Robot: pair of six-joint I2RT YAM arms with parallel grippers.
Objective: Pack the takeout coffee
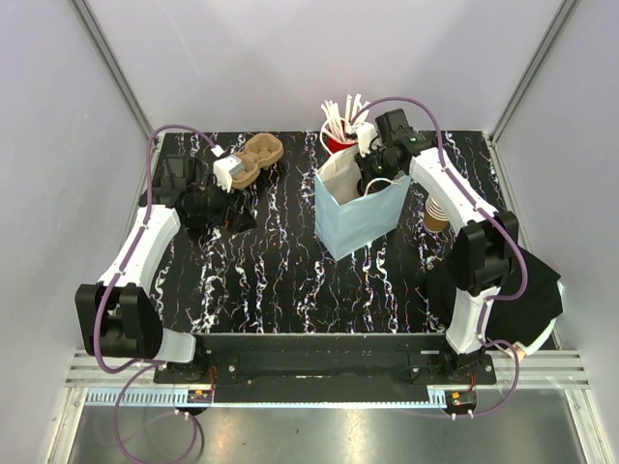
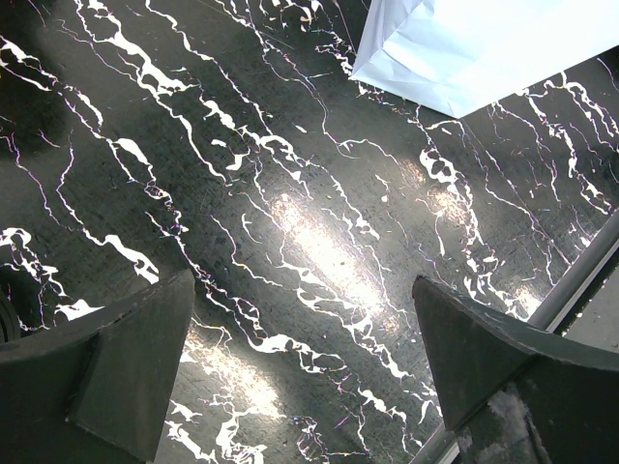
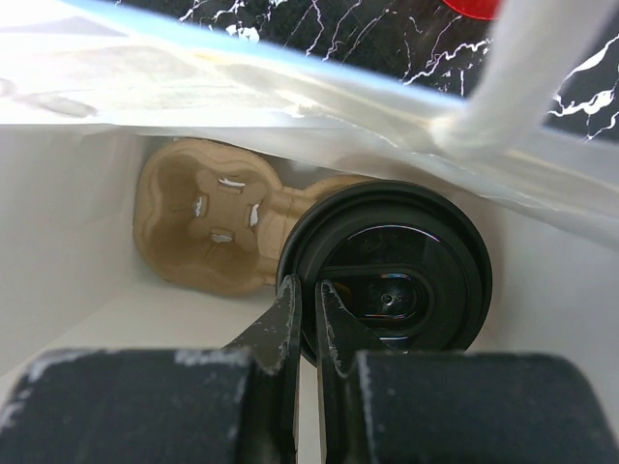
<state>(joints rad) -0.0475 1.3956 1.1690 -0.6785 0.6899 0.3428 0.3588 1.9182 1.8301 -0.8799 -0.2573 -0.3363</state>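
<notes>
The takeout coffee [image 3: 387,280] stands inside the pale blue bag [image 3: 58,242]. Only its black lid shows from above, overlapping the edge of a brown pulp carrier [image 3: 193,232] on the bag's floor. The right fingers [image 3: 285,333] reach down into the bag, pinched almost together on the lid's near rim. The left fingers [image 2: 135,358] hang spread wide over the marbled desk [image 2: 290,193], holding nothing.

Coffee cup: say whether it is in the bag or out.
In: the lidded cup is inside the bag, white walls around it, beside a pulp tray.
</notes>
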